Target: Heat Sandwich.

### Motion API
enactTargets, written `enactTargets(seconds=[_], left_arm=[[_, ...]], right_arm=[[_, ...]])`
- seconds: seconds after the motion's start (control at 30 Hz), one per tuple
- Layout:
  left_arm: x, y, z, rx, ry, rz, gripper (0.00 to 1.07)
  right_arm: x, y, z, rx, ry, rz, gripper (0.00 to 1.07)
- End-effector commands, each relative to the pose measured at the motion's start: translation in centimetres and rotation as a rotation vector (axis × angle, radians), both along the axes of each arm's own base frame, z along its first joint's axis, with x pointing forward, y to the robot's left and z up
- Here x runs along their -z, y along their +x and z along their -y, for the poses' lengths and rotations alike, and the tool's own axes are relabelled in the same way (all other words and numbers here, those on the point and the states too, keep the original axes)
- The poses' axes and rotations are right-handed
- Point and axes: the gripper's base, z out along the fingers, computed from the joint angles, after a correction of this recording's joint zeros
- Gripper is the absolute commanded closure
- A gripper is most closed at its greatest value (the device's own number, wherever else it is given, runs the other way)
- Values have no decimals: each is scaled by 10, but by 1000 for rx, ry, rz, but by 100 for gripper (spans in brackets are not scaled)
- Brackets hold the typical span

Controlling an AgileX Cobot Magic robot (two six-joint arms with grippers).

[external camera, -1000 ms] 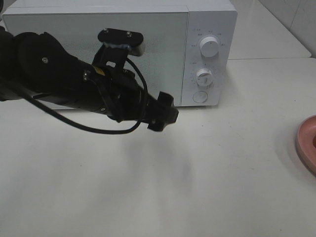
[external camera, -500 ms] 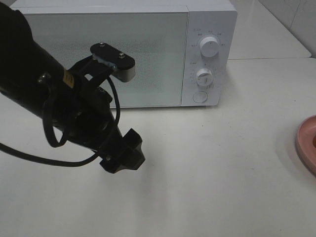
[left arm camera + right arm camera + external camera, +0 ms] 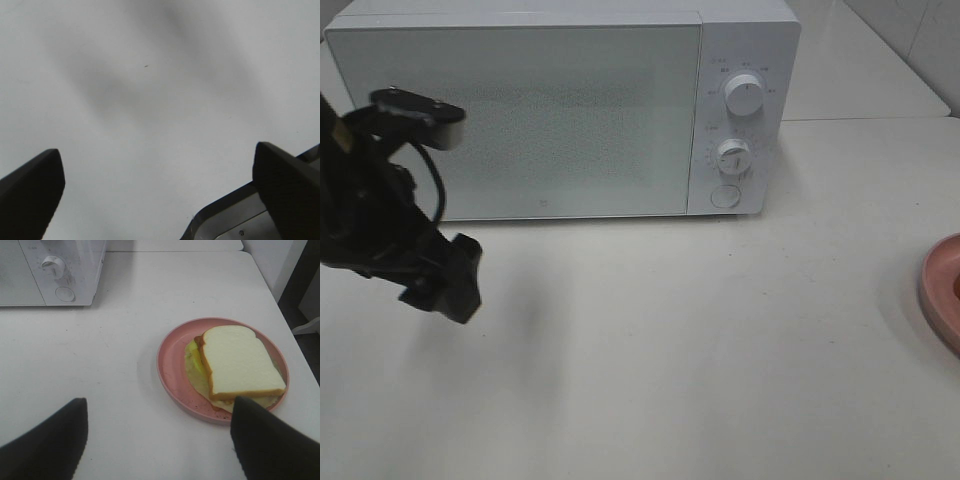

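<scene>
The sandwich (image 3: 239, 371), a small stack of pale tan bread slices with yellow and green filling peeping out at the edges, is lying on a round pink plate (image 3: 170, 371) just ahead of the right gripper (image 3: 159, 440), between the lines of its two dark fingers and a little toward one of them; the right gripper is standing spread wide and carrying nothing, hovering above the white tabletop (image 3: 100, 365) short of the plate; the left gripper (image 3: 160, 195) is likewise gaping with nothing between its jaws, only bare table showing beneath it, and in the high view it is hanging low in front of the far end of the closed white microwave door (image 3: 520, 110), well apart from the plate.

The sandwich is likely to be light, soft and loosely stacked; a squeeze on the bread itself is apt to crush it or slide the top slice off the slippery filling, so the layers may be shifting under any sideways push; the plate, by contrast, is looking stiff and smooth, with a raised rim; the safer hold, in my judgement, is on that rim at the side nearest the right gripper, one finger over and one under, keeping the plate level; the white microwave oven (image 3: 60, 270) beyond the right gripper is sitting shut, so its door is needing attention before anything goes in.
</scene>
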Motion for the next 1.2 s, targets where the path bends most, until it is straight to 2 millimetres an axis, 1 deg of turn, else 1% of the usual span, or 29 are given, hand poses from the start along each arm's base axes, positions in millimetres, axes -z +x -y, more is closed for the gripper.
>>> enactTargets(seconds=[0.03, 0.1, 0.13, 0.17, 0.2, 0.27, 0.3, 0.33, 0.4, 0.43, 0.47, 0.5, 0.57, 0.6, 0.63, 0.67, 0.7, 0.73, 0.8, 0.83, 0.87, 0.9, 0.97, 1.0, 1.03, 1.07, 1.13, 1.17, 1.2], left_arm=[[-8, 3, -20, -76, -1, -11, 10], [-14, 6, -36, -135, -2, -11, 10], [-19, 8, -53, -198, -6, -14, 10], [-22, 8, -62, -233, -10, -13, 10], [-22, 8, -62, -233, -10, -13, 10], [-28, 7, -79, -298, -13, -20, 10], [-34, 5, -92, -351, -21, -22, 10], [-36, 2, -98, -377, -24, -23, 10], [-38, -1, -102, -397, -30, -19, 10], [-39, -10, -112, -439, -32, -16, 10], [-39, -15, -117, -456, -32, -17, 10], [-39, -15, -117, -456, -32, -17, 10], [-39, -27, -125, -485, -32, -19, 10], [-40, -40, -130, -504, -32, -4, 10], [-40, -48, -132, -509, -30, 7, 10], [-40, -48, -132, -509, -30, 7, 10], [-40, -54, -133, -508, -29, 17, 10], [-43, -68, -134, -506, -32, 49, 10], [-44, -80, -135, -505, -38, 79, 10], [-44, -80, -135, -505, -38, 79, 10], [-46, -87, -135, -505, -45, 99, 10], [-48, -99, -135, -504, -55, 135, 10], [-50, -111, -136, -503, -69, 178, 10], [-50, -111, -136, -503, -69, 178, 10], [-49, -117, -136, -503, -72, 191, 10], [-48, -129, -137, -502, -85, 228, 10], [-46, -140, -137, -501, -96, 265, 10], [-46, -140, -137, -501, -96, 265, 10], [-45, -146, -137, -501, -103, 287, 10]], right_arm=[[0, -4, 0, 4, -1, 30, 31], [0, -4, 0, 4, -1, 30, 31], [0, -4, 0, 4, -1, 30, 31], [0, -4, 0, 4, -1, 30, 31], [0, -4, 0, 4, -1, 30, 31], [0, -4, 0, 4, -1, 30, 31], [0, -4, 0, 4, -1, 30, 31], [0, -4, 0, 4, -1, 30, 31], [0, -4, 0, 4, -1, 30, 31], [0, -4, 0, 4, -1, 30, 31], [0, -4, 0, 4, -1, 30, 31], [0, -4, 0, 4, -1, 30, 31], [0, -4, 0, 4, -1, 30, 31], [0, -4, 0, 4, -1, 30, 31], [0, -4, 0, 4, -1, 30, 31], [0, -4, 0, 4, -1, 30, 31], [0, -4, 0, 4, -1, 30, 31], [0, -4, 0, 4, -1, 30, 31], [0, -4, 0, 4, -1, 30, 31], [0, -4, 0, 4, -1, 30, 31], [0, -4, 0, 4, -1, 30, 31], [0, -4, 0, 4, -1, 30, 31], [0, -4, 0, 4, -1, 30, 31], [0, -4, 0, 4, -1, 30, 31], [0, -4, 0, 4, -1, 30, 31], [0, -4, 0, 4, -1, 30, 31], [0, -4, 0, 4, -1, 30, 31], [0, -4, 0, 4, -1, 30, 31], [0, -4, 0, 4, -1, 30, 31]])
